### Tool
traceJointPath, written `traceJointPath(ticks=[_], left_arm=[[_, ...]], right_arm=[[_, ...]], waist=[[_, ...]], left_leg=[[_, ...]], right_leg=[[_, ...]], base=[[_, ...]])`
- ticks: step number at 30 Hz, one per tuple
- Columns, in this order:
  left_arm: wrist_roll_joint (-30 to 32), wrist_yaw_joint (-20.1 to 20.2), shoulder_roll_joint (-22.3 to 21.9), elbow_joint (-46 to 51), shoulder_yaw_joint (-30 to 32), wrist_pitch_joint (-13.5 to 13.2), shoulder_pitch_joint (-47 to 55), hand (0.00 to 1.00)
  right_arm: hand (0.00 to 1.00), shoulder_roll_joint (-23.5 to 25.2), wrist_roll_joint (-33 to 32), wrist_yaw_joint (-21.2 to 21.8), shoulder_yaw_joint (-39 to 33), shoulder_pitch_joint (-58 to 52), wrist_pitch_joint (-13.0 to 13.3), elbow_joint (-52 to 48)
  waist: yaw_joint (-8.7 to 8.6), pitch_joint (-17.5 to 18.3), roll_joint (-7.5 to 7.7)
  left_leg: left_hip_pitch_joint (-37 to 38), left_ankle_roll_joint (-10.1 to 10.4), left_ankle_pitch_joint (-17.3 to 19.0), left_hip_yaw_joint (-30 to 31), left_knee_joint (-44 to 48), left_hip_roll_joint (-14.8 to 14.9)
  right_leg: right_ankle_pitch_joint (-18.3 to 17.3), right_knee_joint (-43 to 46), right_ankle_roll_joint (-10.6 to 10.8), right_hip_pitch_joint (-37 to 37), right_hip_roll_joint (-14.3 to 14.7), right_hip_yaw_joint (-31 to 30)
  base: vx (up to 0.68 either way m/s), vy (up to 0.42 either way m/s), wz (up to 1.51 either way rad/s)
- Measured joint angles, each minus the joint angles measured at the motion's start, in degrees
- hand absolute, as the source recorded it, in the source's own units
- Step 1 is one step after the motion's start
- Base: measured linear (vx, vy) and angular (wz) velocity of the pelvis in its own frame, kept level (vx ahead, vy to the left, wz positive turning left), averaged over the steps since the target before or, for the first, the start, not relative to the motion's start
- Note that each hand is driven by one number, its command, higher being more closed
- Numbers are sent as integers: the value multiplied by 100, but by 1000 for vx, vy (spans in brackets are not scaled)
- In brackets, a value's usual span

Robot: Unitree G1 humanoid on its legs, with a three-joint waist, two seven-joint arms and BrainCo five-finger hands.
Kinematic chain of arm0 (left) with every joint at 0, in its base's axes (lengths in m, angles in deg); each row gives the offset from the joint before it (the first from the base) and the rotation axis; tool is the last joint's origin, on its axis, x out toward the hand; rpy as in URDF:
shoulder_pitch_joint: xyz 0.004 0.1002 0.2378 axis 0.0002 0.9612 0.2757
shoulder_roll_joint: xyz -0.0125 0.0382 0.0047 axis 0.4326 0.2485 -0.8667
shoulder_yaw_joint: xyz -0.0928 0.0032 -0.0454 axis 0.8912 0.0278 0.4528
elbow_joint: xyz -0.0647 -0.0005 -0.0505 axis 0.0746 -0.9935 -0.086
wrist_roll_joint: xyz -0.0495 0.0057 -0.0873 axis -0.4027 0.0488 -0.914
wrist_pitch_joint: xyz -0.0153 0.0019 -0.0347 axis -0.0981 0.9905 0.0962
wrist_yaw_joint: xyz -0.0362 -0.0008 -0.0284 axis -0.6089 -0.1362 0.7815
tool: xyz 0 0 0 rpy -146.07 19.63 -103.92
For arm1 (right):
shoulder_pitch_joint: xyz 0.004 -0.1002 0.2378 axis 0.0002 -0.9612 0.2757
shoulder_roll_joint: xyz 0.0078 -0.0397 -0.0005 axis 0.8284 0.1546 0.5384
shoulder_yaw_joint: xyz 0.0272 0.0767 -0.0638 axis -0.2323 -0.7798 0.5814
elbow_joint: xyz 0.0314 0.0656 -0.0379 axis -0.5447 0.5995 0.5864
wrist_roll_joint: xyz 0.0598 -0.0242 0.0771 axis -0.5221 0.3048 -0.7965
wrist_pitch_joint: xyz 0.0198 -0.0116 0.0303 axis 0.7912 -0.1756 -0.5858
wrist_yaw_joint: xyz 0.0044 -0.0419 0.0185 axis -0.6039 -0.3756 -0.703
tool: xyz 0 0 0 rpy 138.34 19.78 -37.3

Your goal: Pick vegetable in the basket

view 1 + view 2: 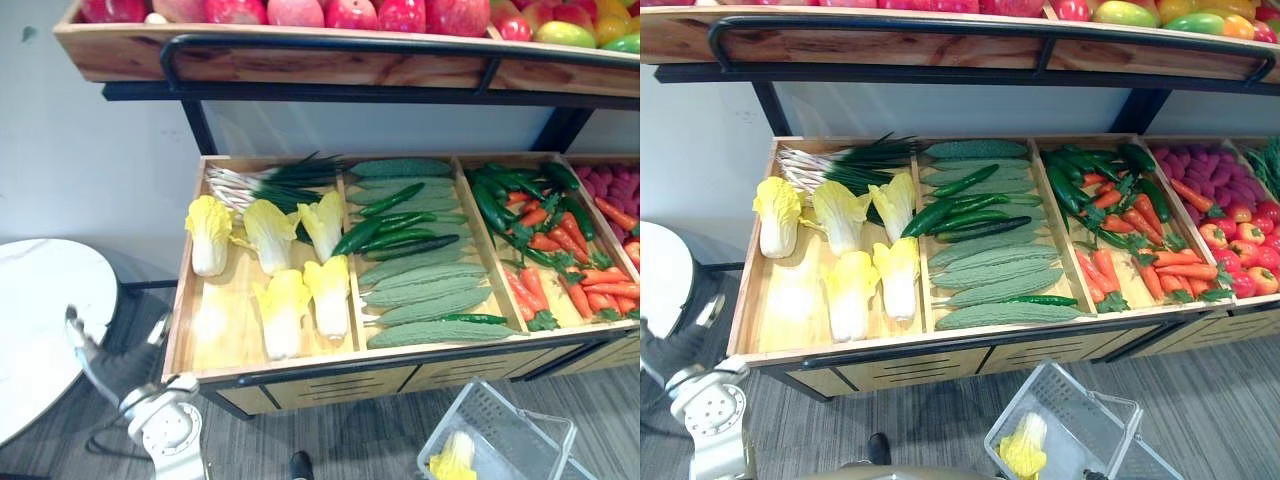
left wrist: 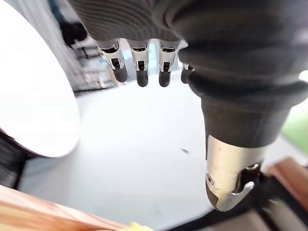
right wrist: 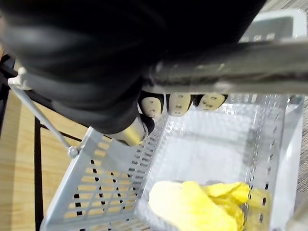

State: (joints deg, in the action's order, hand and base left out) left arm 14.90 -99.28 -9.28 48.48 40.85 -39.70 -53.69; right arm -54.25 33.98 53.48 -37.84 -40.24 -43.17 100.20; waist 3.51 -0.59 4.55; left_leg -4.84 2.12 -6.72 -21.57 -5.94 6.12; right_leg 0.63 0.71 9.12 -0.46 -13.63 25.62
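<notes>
A clear grey plastic basket [image 1: 530, 420] hangs low at the right in front of the stand, with one yellow napa cabbage [image 3: 192, 207] lying in it. My right hand [image 3: 178, 103] is shut round the basket's dark handle bar [image 3: 240, 67]. Several more napa cabbages [image 1: 275, 235] lie in the left compartment of the wooden stand [image 1: 300, 365]. My left hand [image 1: 105, 365] is low at the left, beside the stand's left corner. It is open, its fingers [image 2: 139, 67] straight and holding nothing.
Green onions [image 1: 270, 180] lie behind the cabbages. Cucumbers and bitter gourds [image 1: 420, 290] fill the middle compartment, peppers and carrots [image 1: 545, 235] the right one. An upper shelf of fruit [image 1: 330, 50] overhangs the back. A white round table [image 1: 40, 320] stands at the left.
</notes>
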Motion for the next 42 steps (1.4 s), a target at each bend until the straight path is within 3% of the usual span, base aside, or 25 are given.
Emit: traceJointPath(ticks=[5, 7, 11, 14, 16, 21, 30, 32, 34, 35, 36, 39, 40, 41, 42], left_arm=[[-1102, -65, -126, -1826, 912, 69, 73, 0], [-1378, -15, -123, -3266, 1297, 96, 51, 0], [-1789, 368, -95, -4856, 1372, 194, 144, 0], [-1926, 1100, 44, -5836, 1286, 423, 186, 0], [-1930, 1901, 142, -6207, 990, 671, 241, 0], [-1410, 2512, 306, -6336, 198, 682, 178, 0], [-1207, 2723, 633, -6307, -988, 623, 51, 0], [-1207, 2722, 709, -6289, -1229, 619, -32, 0], [-1205, 2715, 766, -6297, -1516, 618, -141, 0], [-1203, 2714, 792, -6299, -1617, 617, -147, 0], [-1202, 2684, 833, -6307, -1739, 586, -174, 0], [-1081, 2626, 864, -6343, -1791, 545, -319, 0], [-1042, 2625, 792, -6328, -1813, 504, -350, 0], [-1035, 2621, 775, -6160, -1822, 470, -419, 0], [-1021, 2621, 782, -6072, -1841, 429, -420, 0]], right_arm=[[100, 216, 5, -37, -7, -22, -10, -119], [100, 237, 8, -80, -17, 5, -10, -130], [100, 227, 18, -148, -29, 110, -14, -45], [100, 108, 65, -113, -28, 319, -28, 215], [100, -16, 134, 41, -26, 487, -93, 367], [100, -126, 342, 248, 55, 581, -114, 412], [100, -170, 330, 261, 303, 595, -113, 541], [100, -169, 288, 257, 302, 607, -94, 530], [100, -165, 211, 261, 244, 586, -61, 323], [100, -149, 180, 263, 234, 582, -53, 296], [100, -86, 98, 259, 223, 582, -29, 232], [100, -5, 40, 262, 399, 591, 26, 4], [100, -58, 25, 272, 629, 636, 33, -74], [100, -58, 6, 284, 747, 691, 51, -117], [100, -69, 6, 284, 793, 718, 50, -107]], waist=[[1, 44, 50], [-29, 81, 26], [-31, 91, 0], [-69, 124, -37], [-93, 142, -81], [-133, 154, -186], [-186, 59, -158], [-212, -124, -91], [-252, -347, -119], [-268, -362, -127], [-269, -374, -123], [-273, -474, -233], [-249, -536, -479], [-313, -712, -403], [-327, -781, -405]], left_leg=[[1, -13, 23, 1, -1, -16], [0, -24, 56, -3, -1, -39], [-28, 8, 92, -6, -1, -71], [-15, 38, 114, -46, -1, -83], [36, 52, 150, -152, 0, -104], [191, 112, 207, -283, -1, -96], [474, 109, 297, -162, 37, -107], [471, 106, 507, -117, 287, -112], [158, 87, 1111, -148, 1395, 85], [72, 84, 1232, -203, 1616, 137], [-53, 53, 1410, -431, 1924, 244], [-101, -87, 1643, -1207, 2203, 576], [-29, -282, 1581, -1761, 1990, 784], [95, -380, 1530, -2172, 1815, 783], [198, -412, 1505, -2381, 1706, 736]], right_leg=[[-8, -73, -7, -36, -6, 42], [-17, -88, -18, -29, -24, 33], [-27, -159, -5, 5, -30, -37], [-19, -161, -25, 27, -30, -110], [-31, -163, -47, 54, -27, -230], [-52, -161, -67, 18, -7, -390], [-165, -105, -241, -263, 1, -379], [-343, 237, -230, -241, -117, -377], [-453, 812, -267, -58, -254, -583], [-434, 877, -247, 26, -255, -710], [-343, 946, -221, 242, -235, -1019], [628, 682, -474, 724, 23, -1296], [1081, 234, -655, 728, 147, -1021], [618, 1172, -925, 833, -52, -122], [280, 1665, -966, 855, -183, 251]], base=[[0, 0, 0], [0, 0, 0], [38, 13, -4], [70, 0, -11], [74, 4, -22], [83, -16, -18], [60, -26, 1], [15, 16, 13], [-29, 50, -16], [-38, 108, -61], [-60, 160, -101], [-94, 202, -150], [-208, 204, -180], [-204, 131, -174], [-197, 172, -154]])
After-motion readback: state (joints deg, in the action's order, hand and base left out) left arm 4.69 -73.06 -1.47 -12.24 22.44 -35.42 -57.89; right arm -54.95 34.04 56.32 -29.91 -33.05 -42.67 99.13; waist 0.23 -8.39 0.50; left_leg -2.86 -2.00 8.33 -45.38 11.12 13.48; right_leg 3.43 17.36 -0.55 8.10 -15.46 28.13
